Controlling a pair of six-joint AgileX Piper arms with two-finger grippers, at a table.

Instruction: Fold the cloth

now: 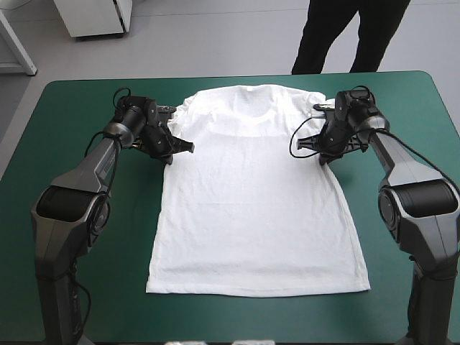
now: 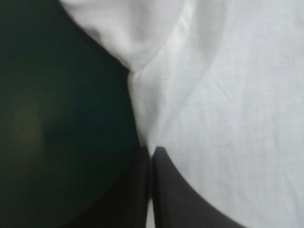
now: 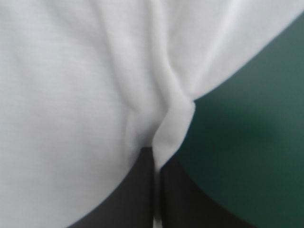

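Note:
The white T-shirt (image 1: 253, 194) lies spread flat in the middle of the teal-green table (image 1: 65, 144), hem toward the near edge and collar toward the far edge. My left gripper (image 1: 181, 147) sits low at the shirt's left side just below the sleeve, shut on a pinch of its edge (image 2: 151, 151). My right gripper (image 1: 305, 144) is at the opposite side under the right sleeve, shut on a raised fold of the T-shirt (image 3: 159, 159). In both wrist views the black fingers (image 2: 175, 190) meet in a pointed arch with white cloth creased between them.
Bare teal-green cover surrounds the shirt on all sides, with wide strips to the left and right (image 1: 402, 115). A person's legs stand beyond the far edge, away from the tabletop.

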